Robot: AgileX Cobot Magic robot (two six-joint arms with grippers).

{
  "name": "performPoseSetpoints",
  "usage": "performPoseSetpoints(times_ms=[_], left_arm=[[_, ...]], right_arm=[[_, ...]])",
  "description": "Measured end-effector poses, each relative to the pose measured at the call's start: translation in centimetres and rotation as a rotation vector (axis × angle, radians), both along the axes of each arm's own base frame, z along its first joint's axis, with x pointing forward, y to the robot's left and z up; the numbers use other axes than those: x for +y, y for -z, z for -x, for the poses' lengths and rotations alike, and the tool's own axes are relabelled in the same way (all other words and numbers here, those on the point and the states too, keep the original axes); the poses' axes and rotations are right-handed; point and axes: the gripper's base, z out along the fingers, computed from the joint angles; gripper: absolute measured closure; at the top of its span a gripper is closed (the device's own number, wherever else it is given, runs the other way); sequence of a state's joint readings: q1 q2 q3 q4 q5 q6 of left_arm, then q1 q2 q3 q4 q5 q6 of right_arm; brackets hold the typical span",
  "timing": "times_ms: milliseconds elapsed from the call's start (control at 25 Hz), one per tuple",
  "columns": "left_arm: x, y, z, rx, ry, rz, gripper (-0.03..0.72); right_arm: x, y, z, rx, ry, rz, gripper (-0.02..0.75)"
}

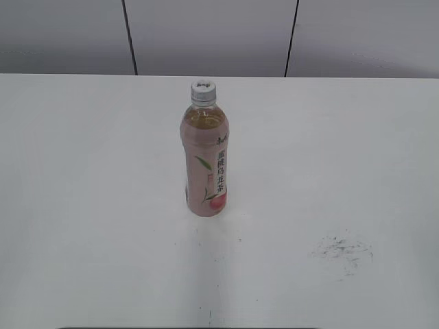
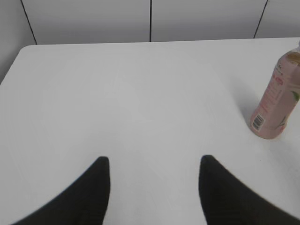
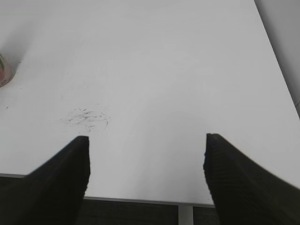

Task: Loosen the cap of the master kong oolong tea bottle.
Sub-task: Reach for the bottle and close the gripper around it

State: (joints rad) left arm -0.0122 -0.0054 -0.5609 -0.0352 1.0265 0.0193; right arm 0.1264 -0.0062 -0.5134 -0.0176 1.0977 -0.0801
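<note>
The master kong oolong tea bottle (image 1: 206, 161) stands upright near the middle of the white table (image 1: 82, 205), pink label with a peach and green leaf facing me. Its silver-grey cap (image 1: 203, 90) sits on top. In the left wrist view the bottle (image 2: 276, 101) stands at the right edge, cap cut off. In the right wrist view only a sliver of the bottle's base (image 3: 3, 70) shows at the left edge. My left gripper (image 2: 153, 161) is open and empty, well left of the bottle. My right gripper (image 3: 146, 139) is open and empty over the table's front edge. Neither gripper shows in the exterior view.
A patch of dark scuff marks (image 1: 343, 250) lies on the table right of the bottle; it also shows in the right wrist view (image 3: 86, 117). A grey panelled wall (image 1: 212, 34) runs behind the table. The table's front edge (image 3: 140, 200) shows below the right gripper.
</note>
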Motion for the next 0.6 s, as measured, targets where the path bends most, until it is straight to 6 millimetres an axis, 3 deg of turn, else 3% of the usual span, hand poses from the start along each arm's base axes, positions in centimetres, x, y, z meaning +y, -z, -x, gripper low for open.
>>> performPoseSetpoints(times_ms=[600], left_arm=[[0.0, 0.0, 0.0, 0.0, 0.0, 0.0, 0.315]], right_arm=[[0.0, 0.0, 0.0, 0.0, 0.0, 0.0, 0.167]])
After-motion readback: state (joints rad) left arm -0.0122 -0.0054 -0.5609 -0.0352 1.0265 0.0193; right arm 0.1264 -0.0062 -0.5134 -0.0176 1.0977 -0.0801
